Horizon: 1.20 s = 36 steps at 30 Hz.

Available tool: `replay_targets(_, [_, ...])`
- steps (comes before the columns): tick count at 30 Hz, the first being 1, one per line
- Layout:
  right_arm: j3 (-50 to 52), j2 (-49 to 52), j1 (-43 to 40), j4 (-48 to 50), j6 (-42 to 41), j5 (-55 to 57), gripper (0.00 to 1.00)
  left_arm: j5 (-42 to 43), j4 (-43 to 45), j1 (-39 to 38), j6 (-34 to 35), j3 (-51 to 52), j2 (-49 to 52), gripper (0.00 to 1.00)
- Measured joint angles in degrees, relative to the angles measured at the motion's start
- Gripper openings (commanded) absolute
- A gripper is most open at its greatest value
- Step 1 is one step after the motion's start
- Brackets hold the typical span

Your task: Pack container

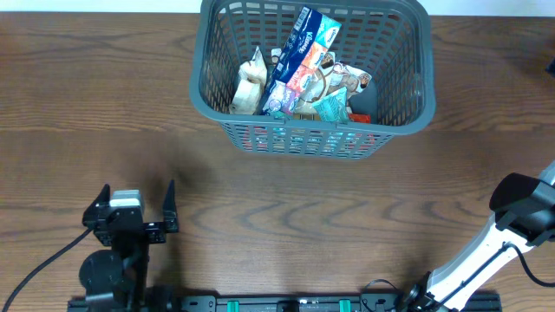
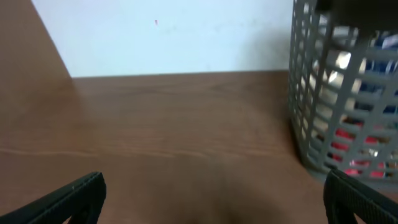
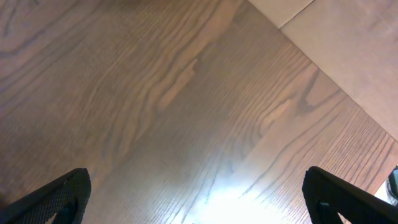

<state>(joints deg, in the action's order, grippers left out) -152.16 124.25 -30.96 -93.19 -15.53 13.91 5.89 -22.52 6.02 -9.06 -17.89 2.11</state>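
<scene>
The container, a large dark grey lattice basket (image 1: pixel 399 113), stands at the back centre of the wooden table. It holds several packets, among them a blue one (image 1: pixel 299 48) and a beige one (image 1: pixel 247 85). It also shows at the right of the left wrist view (image 2: pixel 311 124). My left gripper (image 1: pixel 139 204) is open and empty at the front left, well short of the basket; its jaws show in the left wrist view (image 2: pixel 211 196). My right arm (image 1: pixel 520 208) is at the front right edge. Its gripper (image 3: pixel 196 193) is open and empty over bare wood.
The table's right edge and a beige floor (image 3: pixel 348 50) show in the right wrist view. A white wall (image 2: pixel 174 31) rises behind the table. A black rail (image 1: pixel 286 303) runs along the front edge.
</scene>
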Motion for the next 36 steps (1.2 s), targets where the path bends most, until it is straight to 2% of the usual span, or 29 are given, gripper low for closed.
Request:
replay_targets(9, [0.0, 0.0, 0.0, 0.0, 0.0, 0.0, 0.99, 0.2, 5.0, 0.0, 0.4, 6.0, -1.5, 0.99])
replay_targets(18, [0.0, 0.0, 0.0, 0.0, 0.0, 0.0, 0.99, 0.3, 7.4, 0.0, 4.6, 11.5, -1.5, 0.99])
replay_targets(36, [0.0, 0.0, 0.0, 0.0, 0.0, 0.0, 0.99, 0.4, 7.8, 0.0, 7.0, 11.8, -1.5, 0.99])
